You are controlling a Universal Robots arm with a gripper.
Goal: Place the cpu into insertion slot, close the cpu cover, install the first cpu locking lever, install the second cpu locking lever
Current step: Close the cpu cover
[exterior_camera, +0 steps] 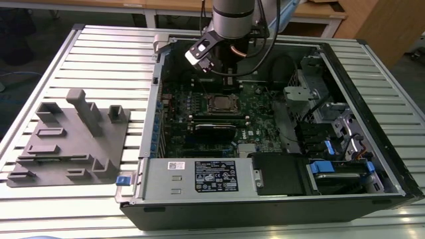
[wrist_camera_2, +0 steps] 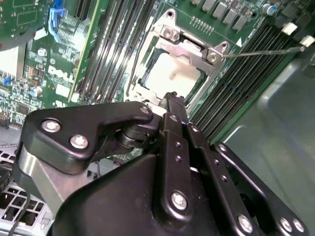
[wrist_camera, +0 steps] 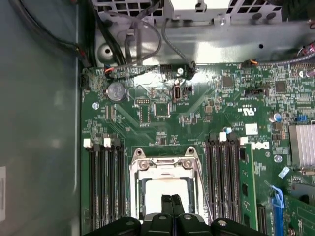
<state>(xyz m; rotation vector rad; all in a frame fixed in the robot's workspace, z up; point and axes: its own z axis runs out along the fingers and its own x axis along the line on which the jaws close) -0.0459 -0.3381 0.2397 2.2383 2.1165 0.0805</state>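
Observation:
The cpu lies in the insertion slot on the green board, its pale silver top showing through the cut-out of the cpu cover. That cover lies flat over the chip. A thin wire locking lever sticks out sideways from the socket over the memory slots. Another lever runs along the opposite side. My gripper hangs just above the chip's near edge, black fingertips pressed together and holding nothing. In the exterior view the gripper sits under the arm's wrist, over the board's far part.
Black memory slots flank the socket on both sides. The open computer case walls in the board, with cables and drive bays on the exterior view's right. A grey fixture block rests on the slatted table at that view's left.

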